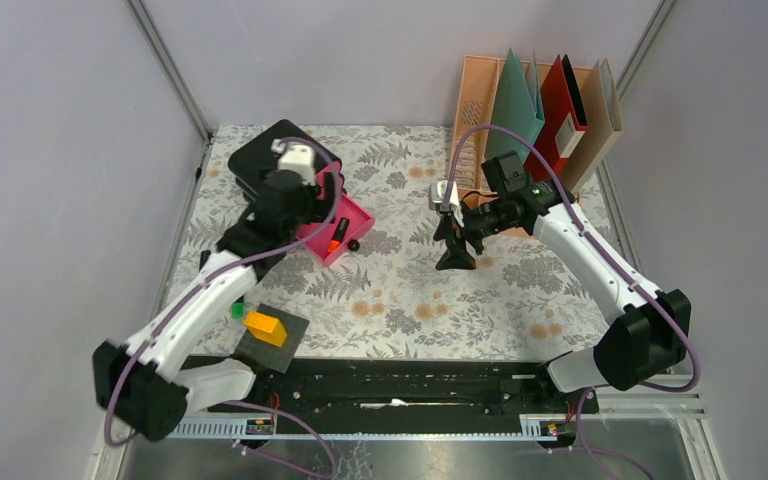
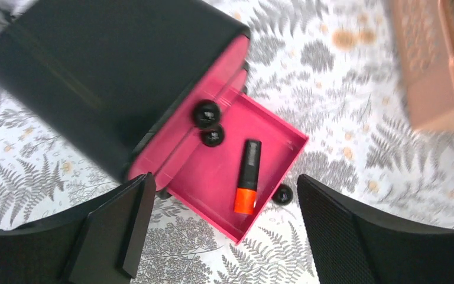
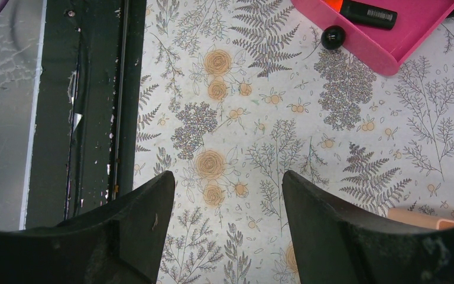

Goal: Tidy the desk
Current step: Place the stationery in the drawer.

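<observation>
Left wrist view: the left fingers (image 2: 223, 177) stand wide apart and hold nothing, hanging well above a pink plastic drawer (image 2: 272, 127) that stands pulled out of a black drawer box (image 2: 94, 65). 1 orange and black marker pen (image 2: 247, 176) lies loose on the drawer's floor, apart from both fingers. The drawer's small round black knob (image 2: 282, 194) shows at its front edge.

The right fingers (image 3: 227, 177) are also spread and empty, over a bare part of the large flat counter covered in pale grey-white cloth with grey ferns and orange-brown flowers (image 3: 331, 148), which carries everything and fills the space ahead of both arms.

The likely next step is fetching another marker pen, with the drawer left open. For closing the drawer later, the knob is small and rounded, so the 2 fingers could slip off it, and a skewed push might jam the drawer or slide the whole box. A low lift could catch a finger on the drawer wall. Near the left arm, a yellow block (image 1: 265, 327) and a green and black marker pen could be swept by the forearm.
</observation>
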Robot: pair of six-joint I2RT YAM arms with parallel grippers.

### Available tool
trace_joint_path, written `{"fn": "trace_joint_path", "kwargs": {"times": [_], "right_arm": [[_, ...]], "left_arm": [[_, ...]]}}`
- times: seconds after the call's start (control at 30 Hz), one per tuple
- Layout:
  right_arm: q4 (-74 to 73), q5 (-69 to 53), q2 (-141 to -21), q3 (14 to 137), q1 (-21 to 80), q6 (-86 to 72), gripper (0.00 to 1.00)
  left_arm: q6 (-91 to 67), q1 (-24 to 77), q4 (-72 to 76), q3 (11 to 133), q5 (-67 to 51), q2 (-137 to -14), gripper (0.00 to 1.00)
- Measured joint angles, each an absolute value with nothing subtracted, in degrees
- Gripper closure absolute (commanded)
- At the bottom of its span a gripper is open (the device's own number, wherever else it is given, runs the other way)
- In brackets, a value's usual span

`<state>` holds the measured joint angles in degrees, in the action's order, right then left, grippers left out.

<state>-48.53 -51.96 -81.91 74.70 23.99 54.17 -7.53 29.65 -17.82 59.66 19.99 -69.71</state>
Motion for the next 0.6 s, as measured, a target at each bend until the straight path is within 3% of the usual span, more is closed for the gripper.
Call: {"fn": "trace_joint_path", "kwargs": {"times": [0.1,0.27,0.5,0.6], "right_arm": [[-48.53,-51.99,-81.91,74.7,23.99,54.22,0.26],[-48.53,-51.99,-81.91,74.7,23.99,54.22,0.26],[-48.53,-52.01,-81.91,74.67,23.99,54.24,0.26],[-48.53,-52.01,-81.91,74.67,23.99,54.26,0.26]], "left_arm": [[-9.19,24.32,-17.08,57.47,18.04,-62.22,0.01],[-13.06,5.91,-17.82,53.36,12.58,-54.74,0.01],[-17.15,-18.92,-23.4,53.39,3.9,-63.0,0.01],[-18.22,-21.41,-25.8,53.39,3.84,-68.45,0.01]]}}
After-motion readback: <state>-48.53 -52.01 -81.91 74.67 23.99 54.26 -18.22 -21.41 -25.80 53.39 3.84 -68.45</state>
